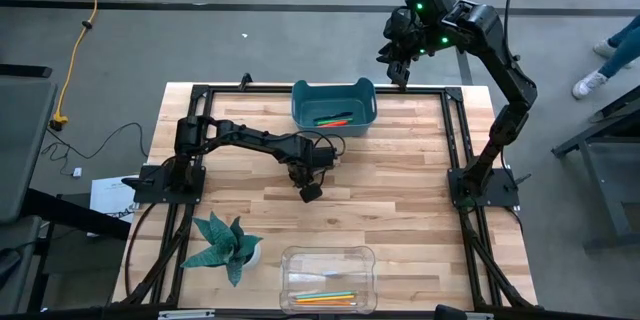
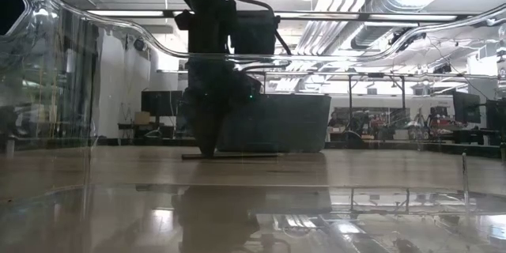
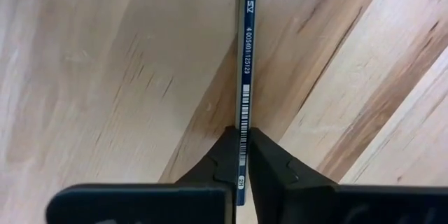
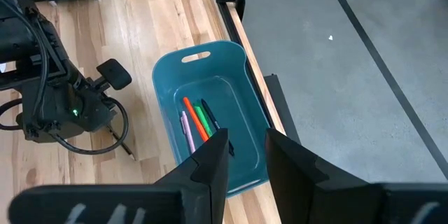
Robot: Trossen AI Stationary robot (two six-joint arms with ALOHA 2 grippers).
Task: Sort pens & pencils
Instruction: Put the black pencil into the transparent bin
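A dark blue pencil (image 3: 245, 56) with a printed barcode lies flat on the wooden table near its middle. My left gripper (image 3: 241, 136) stands over it, pointing down, and is shut on it; the low view shows the gripper (image 2: 207, 149) at table height on the pencil (image 2: 237, 156). Several pens (image 4: 199, 122), orange-red, green, pink and dark, lie in the blue bin (image 1: 300, 100) at the far edge. Several thin pencils (image 1: 325, 297) lie in the clear box (image 1: 290, 260) at the near edge. My right gripper (image 4: 245, 155) hangs open, high above the bin's right side. My left gripper pinches the dark pencil's shaft (image 3: 243, 122) between its two fingers, near one end. The fingers come from above, pointing down, and lie across the pencil. The pencil lies level on the table, its long part reaching out past the fingertips.
A potted green plant (image 1: 225, 245) stands at the near left, beside the clear box. A black frame (image 1: 200, 90) runs around the tabletop. Bare wood lies between the bin and the clear box.
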